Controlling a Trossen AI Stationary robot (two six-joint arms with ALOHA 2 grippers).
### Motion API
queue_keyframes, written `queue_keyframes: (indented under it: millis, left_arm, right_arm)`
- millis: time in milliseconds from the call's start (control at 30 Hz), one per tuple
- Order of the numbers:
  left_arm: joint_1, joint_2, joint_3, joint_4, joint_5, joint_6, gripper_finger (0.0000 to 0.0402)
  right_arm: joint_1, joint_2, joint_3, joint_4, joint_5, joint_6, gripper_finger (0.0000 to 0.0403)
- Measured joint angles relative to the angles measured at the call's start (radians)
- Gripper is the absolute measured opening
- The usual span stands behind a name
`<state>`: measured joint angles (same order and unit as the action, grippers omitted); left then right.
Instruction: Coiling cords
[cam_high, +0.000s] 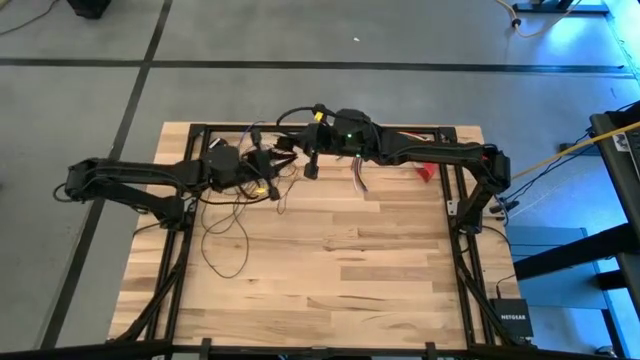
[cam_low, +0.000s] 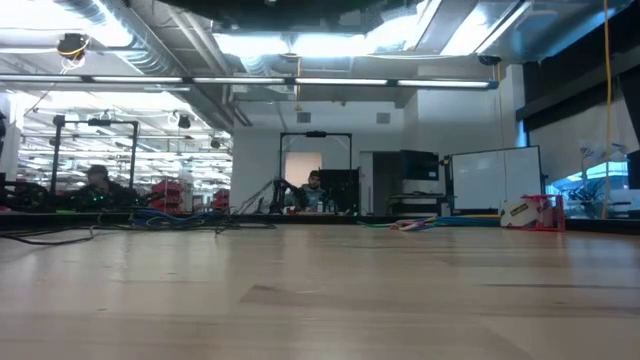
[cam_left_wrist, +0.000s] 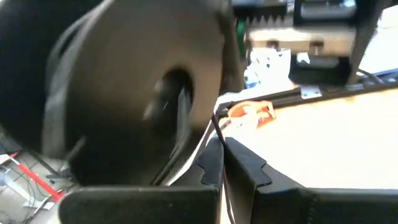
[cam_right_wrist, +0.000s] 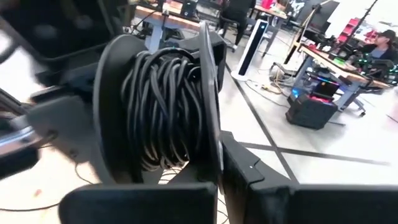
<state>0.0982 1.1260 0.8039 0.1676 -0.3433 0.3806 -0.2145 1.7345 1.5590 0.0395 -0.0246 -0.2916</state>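
Both arms meet near the far edge of the worktop (cam_high: 330, 260), raised off it, and the low view shows no arm at all. Left claw (cam_high: 268, 187) has its fingers together, pinched on a thin strand of the cords (cam_left_wrist: 219, 134); a big dark spool flange (cam_left_wrist: 137, 93) sits right in front of it, filling most of the left wrist view. Right claw (cam_high: 311, 168) is just beside the left one, fingers (cam_right_wrist: 249, 171) together and clamped on the thin rim of the spool (cam_right_wrist: 208, 93). The right wrist view shows the spool upright on edge, with many black turns of the cords (cam_right_wrist: 165, 106) wound between its two flanges. In the high view, the rest of the cords (cam_high: 225, 235) trail in loose loops on the worktop below and to the near side of the left claw, some strands leading up toward it. An orange clip-like piece (cam_left_wrist: 249, 112) lies on the worktop beyond the left claw. A small red object (cam_high: 426, 172) sits under the right arm, well apart from both claws. A short bundle of coloured wires (cam_high: 358, 178) lies on the worktop near the far edge.
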Motion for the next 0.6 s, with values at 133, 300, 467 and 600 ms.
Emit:
queue_keyframes:
  millis: [133,300,467,600]
  left_arm:
    - [0.0,-0.047,0.0,-0.067,0.002,-0.009,0.0001]
    - [0.0,-0.057,-0.002,-0.104,-0.001,-0.015,0.0001]
    - [0.0,-0.055,-0.003,-0.122,-0.001,-0.024,0.0001]
    - [0.0,-0.051,-0.003,-0.126,-0.003,-0.032,0.0001]
  right_arm:
    - [0.015,0.001,0.084,-0.091,0.005,0.0,0.0005]
    - [0.033,0.001,0.172,-0.155,0.007,0.0,0.0005]
    - [0.046,0.001,0.233,-0.184,0.006,0.0,0.0005]
    - [0.05,0.001,0.269,-0.192,0.005,0.0,0.0005]
